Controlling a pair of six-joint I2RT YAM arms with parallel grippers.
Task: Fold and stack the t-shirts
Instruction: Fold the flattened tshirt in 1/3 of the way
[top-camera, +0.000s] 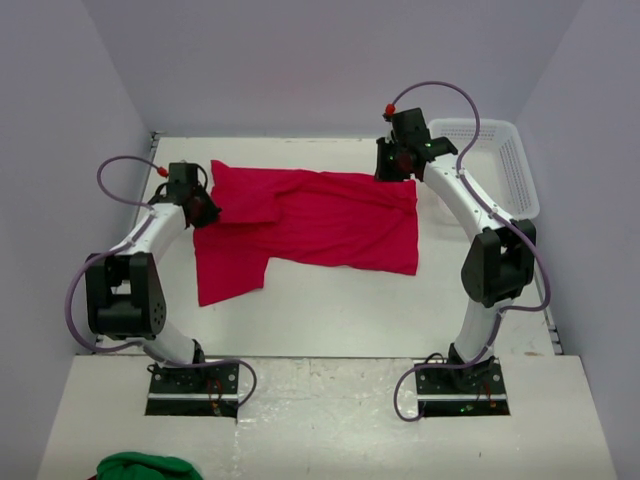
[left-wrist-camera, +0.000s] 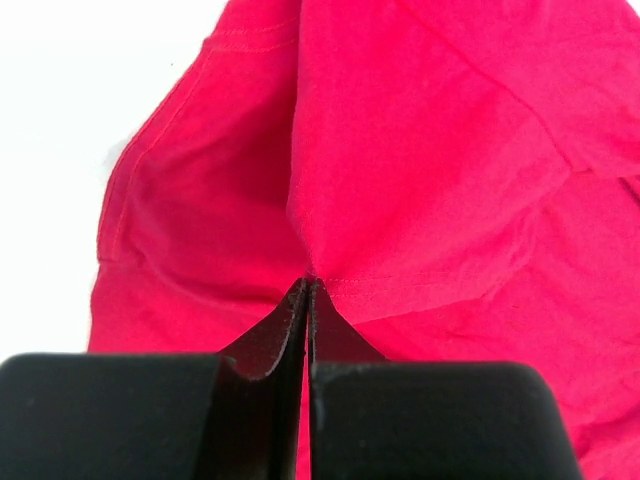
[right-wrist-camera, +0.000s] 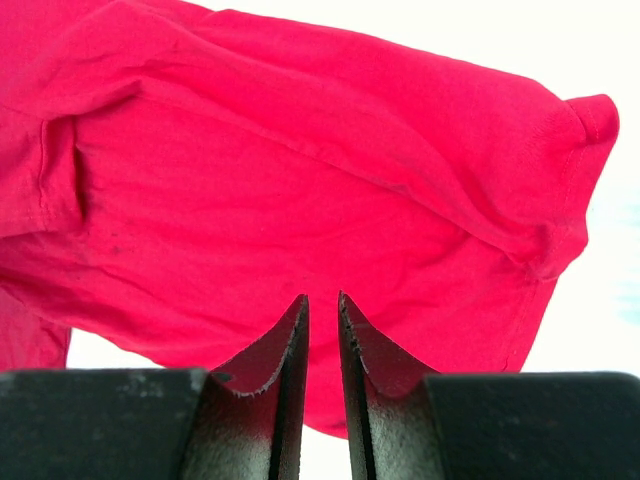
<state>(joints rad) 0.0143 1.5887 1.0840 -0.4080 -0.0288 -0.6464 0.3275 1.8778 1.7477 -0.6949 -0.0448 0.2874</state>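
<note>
A red shirt (top-camera: 320, 220) lies spread on the white bench (top-camera: 330, 310) between the two arms, its body running left to right and one part hanging toward the near edge on the left side. From above, the left arm (top-camera: 150, 235) reaches to the shirt's left edge and the right arm (top-camera: 460, 200) to its far right corner. A white mesh basket (top-camera: 515, 150) stands at the far right, just beside the right arm, and a green cloth (top-camera: 150, 466) lies at the near left, well apart from the shirt. Neither shows in the wrist views.

The overhead view does not show how the jaws stand; the wrist views do. In the left wrist view the left jaws are pressed together with no gap, nipping a small peak of the shirt (left-wrist-camera: 420, 150) at a stitched hem, and creases fan out from that point. In the right wrist view the right jaws stand a narrow slit apart. The shirt (right-wrist-camera: 300, 180) shows through the slit and plain cloth lies under the tips. I cannot tell whether those tips touch the cloth.
</note>
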